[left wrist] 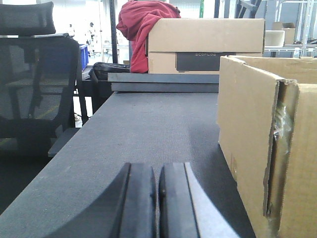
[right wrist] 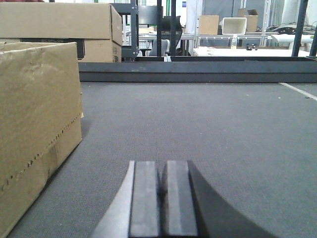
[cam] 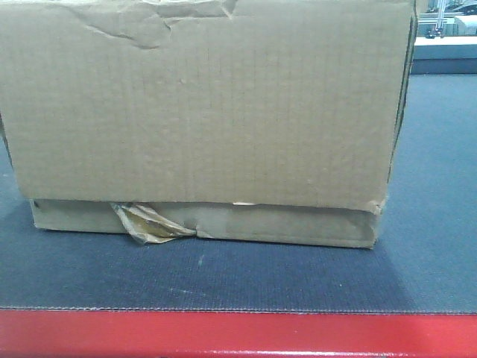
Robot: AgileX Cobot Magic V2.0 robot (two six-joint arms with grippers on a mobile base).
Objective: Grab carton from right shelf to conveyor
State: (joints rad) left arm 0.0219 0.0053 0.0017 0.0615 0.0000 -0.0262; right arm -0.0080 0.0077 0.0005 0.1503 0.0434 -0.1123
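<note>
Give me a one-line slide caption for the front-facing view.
Creased brown carton with a wad of torn tape resting on the dark grey conveyor, behind its red border strip.

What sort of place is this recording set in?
Probably a warehouse or logistics test floor: a carton sits on a grey conveyor with a red border, more boxes are stacked behind, and metal racking stands beyond.

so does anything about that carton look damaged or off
Yes. The carton sits on the conveyor looking worn: a creased, dented patch near its top edge, and a wad of wrinkled brownish tape peeling loose at the lower flap. In the left wrist view, its corner seam gapes slightly open. Nothing is spilled.
</note>
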